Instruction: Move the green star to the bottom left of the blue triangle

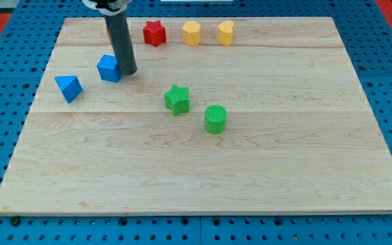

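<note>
The green star (177, 99) lies near the middle of the wooden board, a little toward the view's top. The blue triangle (69, 88) lies at the view's left, well to the left of the star. My tip (128, 71) stands at the right side of a blue cube-like block (109, 68), touching or nearly touching it. The tip is up and to the left of the green star, apart from it, and to the right of the blue triangle.
A green cylinder (216, 118) sits just down-right of the star. Along the view's top edge stand a red star (154, 33), a yellow hexagon-like block (192, 33) and another yellow block (226, 33). The wooden board (196, 177) rests on a blue pegboard.
</note>
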